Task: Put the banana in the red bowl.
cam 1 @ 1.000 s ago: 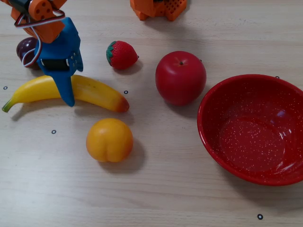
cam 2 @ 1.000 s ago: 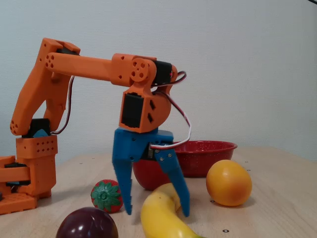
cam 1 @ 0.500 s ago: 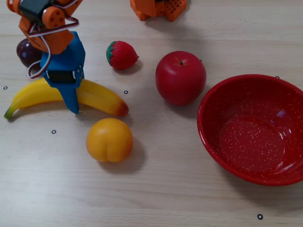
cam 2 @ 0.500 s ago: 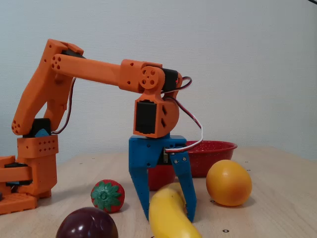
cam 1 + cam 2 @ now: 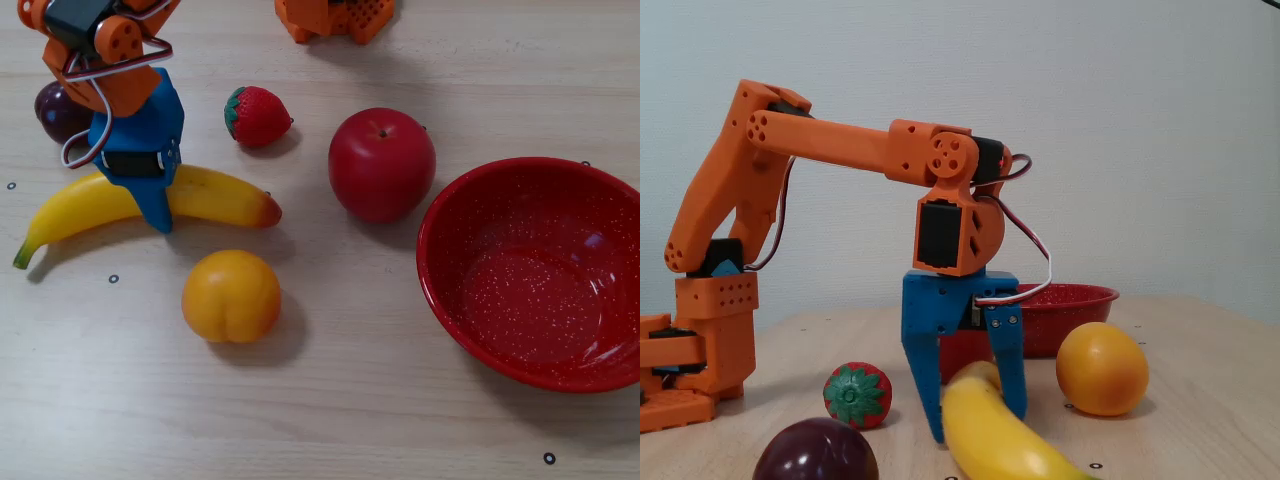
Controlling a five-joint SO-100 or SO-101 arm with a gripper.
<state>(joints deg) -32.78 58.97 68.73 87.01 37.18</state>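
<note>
The yellow banana (image 5: 220, 195) lies on the wooden table at the left in a fixed view, green stem at lower left, orange-red end pointing right. My blue gripper (image 5: 150, 197) stands straight down over its middle, one finger on each side, jaws closed against its sides. In the other fixed view the banana (image 5: 990, 445) fills the gap between the fingers of the gripper (image 5: 978, 420). The red bowl (image 5: 520, 290) sits empty at the right, well apart from the gripper; its rim shows behind the gripper as the red bowl (image 5: 1065, 300).
A red apple (image 5: 382, 163) stands between banana and bowl. A strawberry (image 5: 258, 116) lies behind the banana, a round orange fruit (image 5: 231, 295) in front of it, a dark plum (image 5: 55, 108) by the wrist. The arm base (image 5: 335, 15) is at the top.
The gripper moved slightly right along the banana and its fingers narrowed onto it. The banana turned, its orange-red end swinging up and away, its stem end dropping toward the front.
</note>
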